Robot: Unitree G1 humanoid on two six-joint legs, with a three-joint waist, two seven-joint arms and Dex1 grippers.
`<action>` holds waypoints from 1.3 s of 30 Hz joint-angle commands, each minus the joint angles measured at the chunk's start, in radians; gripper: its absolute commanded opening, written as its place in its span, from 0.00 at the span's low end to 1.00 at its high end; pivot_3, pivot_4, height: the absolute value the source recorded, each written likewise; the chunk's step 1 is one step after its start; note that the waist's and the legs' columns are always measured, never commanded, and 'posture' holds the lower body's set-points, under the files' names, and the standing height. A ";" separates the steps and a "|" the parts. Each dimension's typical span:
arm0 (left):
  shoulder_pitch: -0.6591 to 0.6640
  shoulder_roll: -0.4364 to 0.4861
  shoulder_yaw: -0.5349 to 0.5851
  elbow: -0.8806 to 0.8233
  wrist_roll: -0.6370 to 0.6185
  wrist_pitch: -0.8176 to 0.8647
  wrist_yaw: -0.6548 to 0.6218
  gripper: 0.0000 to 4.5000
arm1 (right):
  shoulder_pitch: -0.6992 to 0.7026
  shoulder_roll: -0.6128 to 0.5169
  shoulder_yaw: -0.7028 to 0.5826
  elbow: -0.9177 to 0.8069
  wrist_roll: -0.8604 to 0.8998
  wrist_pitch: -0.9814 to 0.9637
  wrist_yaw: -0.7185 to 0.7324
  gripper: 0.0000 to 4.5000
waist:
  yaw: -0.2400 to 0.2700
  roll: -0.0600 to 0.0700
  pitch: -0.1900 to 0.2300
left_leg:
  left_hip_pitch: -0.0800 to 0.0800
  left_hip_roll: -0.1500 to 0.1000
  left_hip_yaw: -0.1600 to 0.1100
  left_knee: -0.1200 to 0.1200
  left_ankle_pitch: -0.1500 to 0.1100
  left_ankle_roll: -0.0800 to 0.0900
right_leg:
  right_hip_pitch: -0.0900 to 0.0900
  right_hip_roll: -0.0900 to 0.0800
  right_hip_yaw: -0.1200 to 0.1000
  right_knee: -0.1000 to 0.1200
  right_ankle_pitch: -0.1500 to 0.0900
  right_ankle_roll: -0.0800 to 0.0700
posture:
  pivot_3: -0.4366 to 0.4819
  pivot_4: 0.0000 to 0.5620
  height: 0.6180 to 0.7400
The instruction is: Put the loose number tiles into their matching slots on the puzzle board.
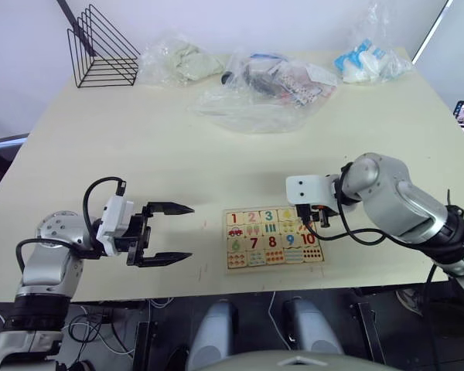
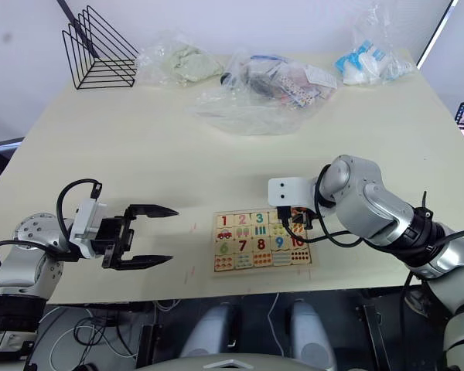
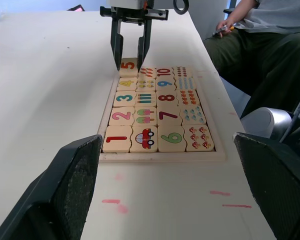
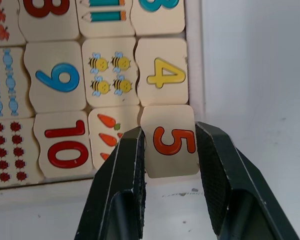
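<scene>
My right gripper [image 4: 170, 150] has its jaws pinched on the 5 tile [image 4: 171, 141] at the board's [image 3: 162, 156] end slot, looks seated but hard to say. Tiles 1-4 are in. Left gripper [image 1: 174, 233] hangs wide apart over the counter [image 1: 178, 154].

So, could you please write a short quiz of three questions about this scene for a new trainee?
1. True or false: the 5 tile sits between the fingers of the right tool.
2. Which number tile lies directly beside the 5 tile on the puzzle board? A) 1 B) 4 C) 2
3. Fill in: the left tool hovers beside the board with its fingers ____.

Key: 1 true; 2 B, the 4 tile; 3 open.
</scene>
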 commanded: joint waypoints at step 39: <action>0.029 0.006 0.033 0.001 0.001 -0.024 -0.028 1.00 | -0.017 -0.012 -0.007 -0.016 -0.014 -0.042 0.016 0.54 | 0.000 0.000 0.000 | 0.000 0.000 0.000 0.000 0.000 0.000 | 0.000 0.000 0.000 0.000 0.000 0.000 | 0.48 0.27 1.00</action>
